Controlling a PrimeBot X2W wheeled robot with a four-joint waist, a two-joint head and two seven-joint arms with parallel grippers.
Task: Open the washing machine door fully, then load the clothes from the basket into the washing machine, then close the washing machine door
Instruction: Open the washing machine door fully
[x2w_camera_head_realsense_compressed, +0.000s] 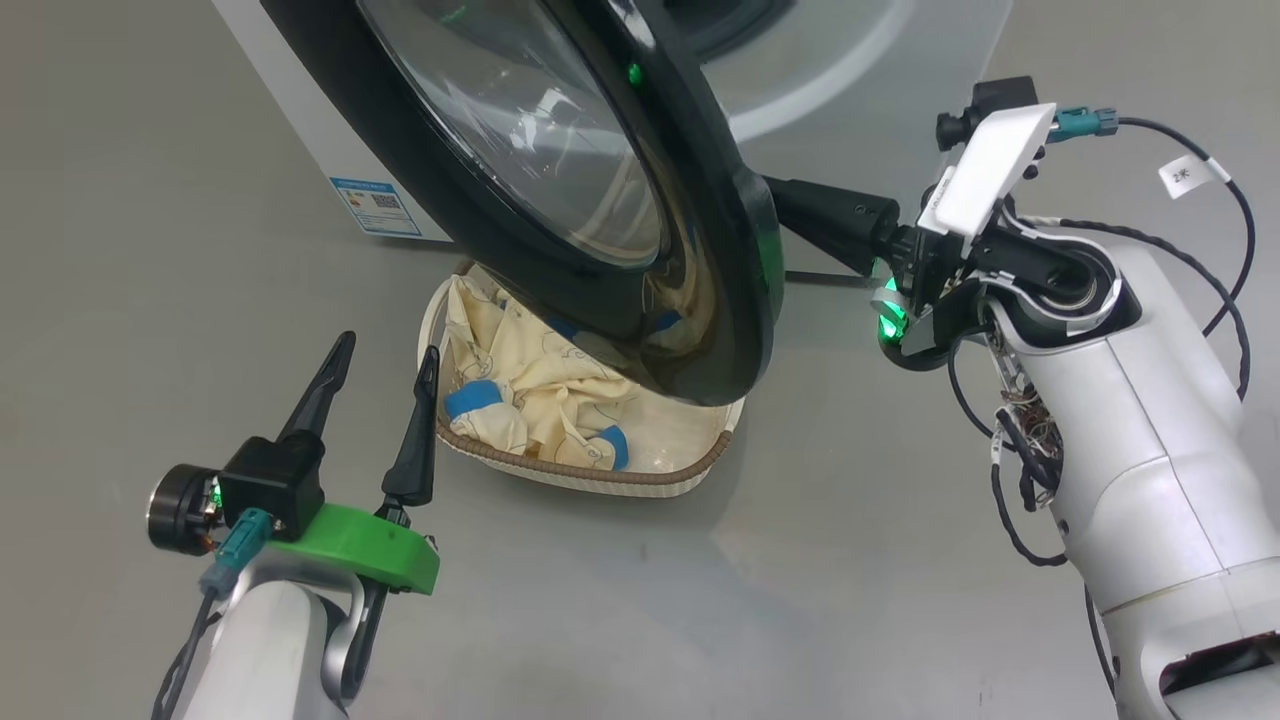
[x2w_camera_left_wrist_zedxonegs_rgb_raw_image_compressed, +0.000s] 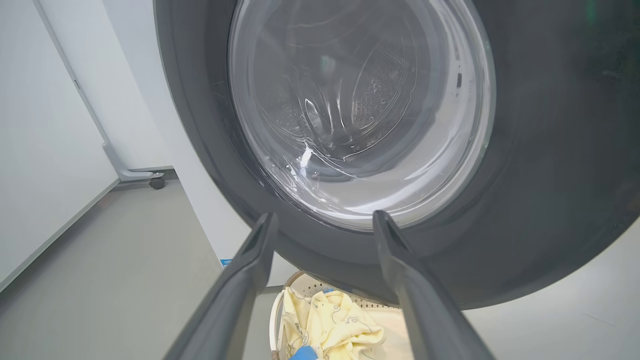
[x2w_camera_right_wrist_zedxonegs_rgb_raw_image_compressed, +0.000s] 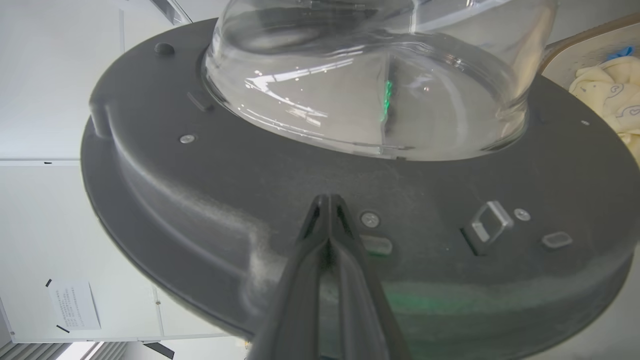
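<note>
The large round washing machine door (x2w_camera_head_realsense_compressed: 720, 270), with its glossy black rim and bulging clear glass centre, is standing swung out from the big white front-loading washing machine (x2w_camera_head_realsense_compressed: 300, 120). The machine is sitting at the far side of the grey floor (x2w_camera_head_realsense_compressed: 150, 330), a small blue label (x2w_camera_head_realsense_compressed: 375, 207) at its base. The door's lower edge is hanging over the small cream plastic basket (x2w_camera_head_realsense_compressed: 600, 478) with a brown woven-look rim, which is resting on the floor just in front of the machine. The pale yellow clothes (x2w_camera_head_realsense_compressed: 530, 380) with bright blue cuffs are lying crumpled inside the basket, partly hidden by the door.

The right gripper (x2w_camera_right_wrist_zedxonegs_rgb_raw_image_compressed: 327, 201) is reaching in from the right behind the door, its two long dark fingers pressed together with nothing between them. Their tips are pointing at the door's matte dark inner face, just below the glass bulge and left of a small metal latch loop (x2w_camera_right_wrist_zedxonegs_rgb_raw_image_compressed: 487, 225); whether they are touching it cannot be told.

The left gripper (x2w_camera_head_realsense_compressed: 388, 346) is hovering at the near left, just left of the basket, its fingers spread wide and holding nothing. In the left wrist view they are framing the door's outer glass, through which the steel perforated drum (x2w_camera_left_wrist_zedxonegs_rgb_raw_image_compressed: 370, 95) is showing.
</note>
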